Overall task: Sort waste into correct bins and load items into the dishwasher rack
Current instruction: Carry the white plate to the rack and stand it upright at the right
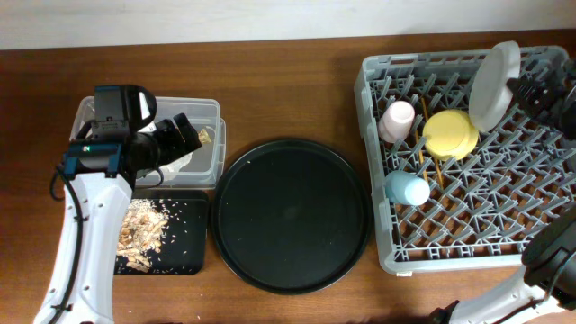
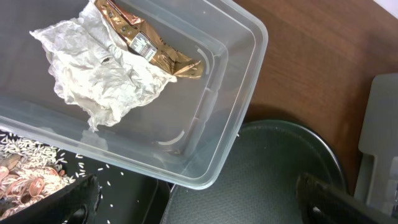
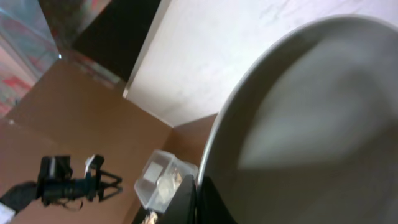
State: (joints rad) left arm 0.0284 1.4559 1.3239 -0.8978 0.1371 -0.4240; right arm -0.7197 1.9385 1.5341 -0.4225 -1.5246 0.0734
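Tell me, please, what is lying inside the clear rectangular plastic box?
A crumpled white paper tissue and a crinkled shiny gold-brown wrapper, touching each other. Whatever lies beneath the tissue is covered.

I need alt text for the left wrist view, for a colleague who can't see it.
A clear plastic box fills the upper left, holding a crumpled white tissue with a gold-brown wrapper touching it. Below the box, food scraps lie in a shallow black tray at lower left, and the round black tray sits at lower right.
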